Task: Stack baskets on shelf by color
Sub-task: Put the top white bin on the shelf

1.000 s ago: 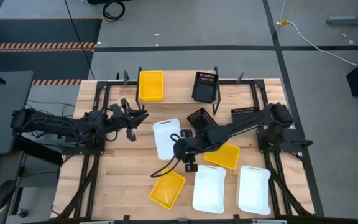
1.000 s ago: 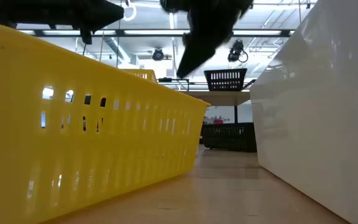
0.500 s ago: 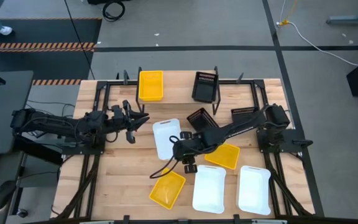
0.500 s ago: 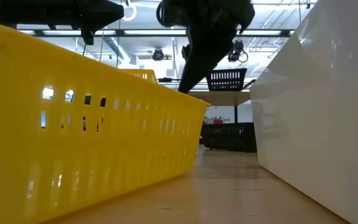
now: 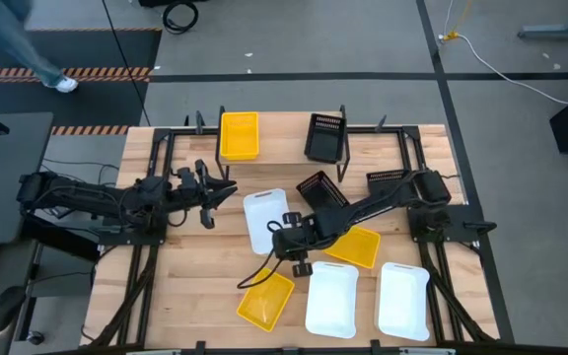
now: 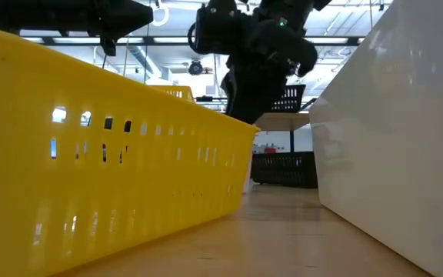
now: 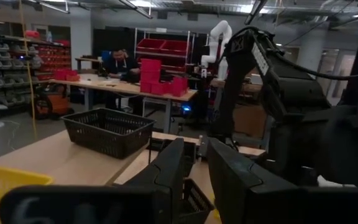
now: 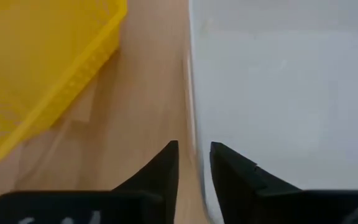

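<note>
My right gripper [image 5: 301, 258] hangs over the table's middle, fingers pointing down. In its wrist view the tips [image 8: 194, 152] show only a narrow gap, above the left rim [image 8: 191, 118] of a near white basket [image 5: 331, 299]. A yellow basket [image 5: 266, 299] lies left of it. Another white basket [image 5: 264, 219] and another yellow one [image 5: 355, 247] lie beside the arm. On the shelf [image 6: 283, 121] rest a yellow basket [image 5: 240, 135] and a black basket [image 5: 325, 136]. My left gripper [image 5: 217, 192] waits at the left, fingers close together [image 7: 194, 155]. My right gripper comes from above at the white basket's left rim [image 8: 191, 118]. Whether its fingers touch that rim I cannot tell.
A third white basket [image 5: 403, 299] sits near the right near corner. Two black baskets [image 5: 320, 187] [image 5: 388, 177] lie under the right arm. Bare wood shows at the near left. A person walks on the floor beyond the table's far left [image 5: 28, 44].
My right gripper has come down and tipped over the gap between the near yellow and white baskets; the low view now shows more of its body, lower. The baskets have stayed in place.
</note>
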Controlling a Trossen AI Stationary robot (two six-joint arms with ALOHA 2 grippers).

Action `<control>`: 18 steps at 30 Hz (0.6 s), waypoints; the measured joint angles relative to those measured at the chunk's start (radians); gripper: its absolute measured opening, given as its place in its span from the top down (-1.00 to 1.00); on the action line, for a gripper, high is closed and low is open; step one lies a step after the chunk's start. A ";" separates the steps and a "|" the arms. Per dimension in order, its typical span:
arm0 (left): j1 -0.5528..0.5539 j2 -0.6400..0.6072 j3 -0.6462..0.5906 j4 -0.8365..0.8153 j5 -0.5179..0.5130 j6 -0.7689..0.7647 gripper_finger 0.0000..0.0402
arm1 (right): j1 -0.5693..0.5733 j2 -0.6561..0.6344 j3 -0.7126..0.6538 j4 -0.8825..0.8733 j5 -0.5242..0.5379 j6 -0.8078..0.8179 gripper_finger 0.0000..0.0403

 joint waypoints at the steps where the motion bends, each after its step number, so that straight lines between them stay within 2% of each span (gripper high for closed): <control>1: -0.005 0.000 0.000 0.002 0.000 0.000 0.61 | -0.001 0.000 -0.001 -0.013 0.002 -0.010 0.59; 7: -0.023 0.000 0.000 0.012 0.000 0.001 0.61 | 0.001 -0.004 0.000 -0.009 -0.007 -0.036 0.95; 13: -0.024 0.000 0.000 0.008 0.000 0.001 0.61 | 0.005 -0.004 0.012 -0.028 -0.013 -0.043 0.96; 18: -0.024 0.000 0.000 0.005 0.000 0.001 0.61 | 0.026 -0.003 0.118 -0.114 -0.016 -0.044 0.96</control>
